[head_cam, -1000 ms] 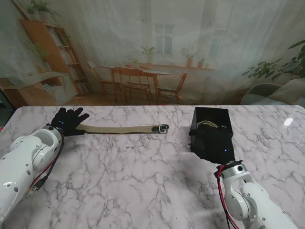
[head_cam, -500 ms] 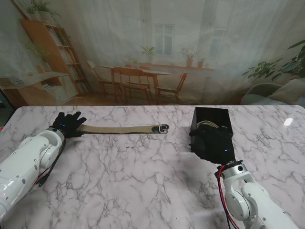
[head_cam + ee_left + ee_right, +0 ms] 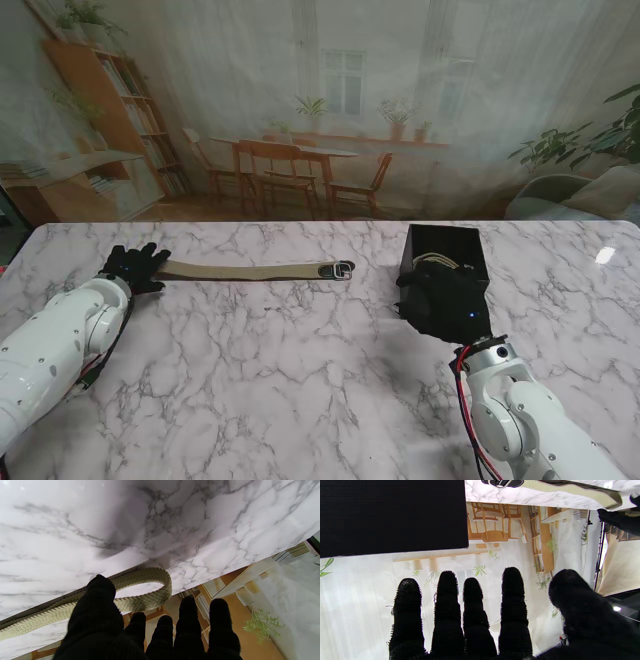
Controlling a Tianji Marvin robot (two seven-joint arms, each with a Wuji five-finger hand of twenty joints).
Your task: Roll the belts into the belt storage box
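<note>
A woven beige belt (image 3: 250, 270) lies flat across the far side of the marble table, its dark buckle (image 3: 343, 268) towards the black storage box (image 3: 462, 248). My left hand (image 3: 133, 268) is at the belt's folded end, fingers apart. In the left wrist view that end is folded back in a small loop, with the thumb (image 3: 100, 600) lying over the strap. My right hand (image 3: 445, 300) hovers open against the box's near wall, holding nothing. The right wrist view shows the box wall (image 3: 392, 515) and the buckle (image 3: 501, 482). A pale rolled belt (image 3: 437, 262) sits inside the box.
The table's far edge (image 3: 300, 224) runs just behind the belt and box, with a printed room backdrop beyond. Bare marble (image 3: 300, 380) spreads between my two arms.
My left hand has slid left and nearer to me along the belt's folded end, uncovering more of the strap. The buckle, the box and my right hand have stayed put.
</note>
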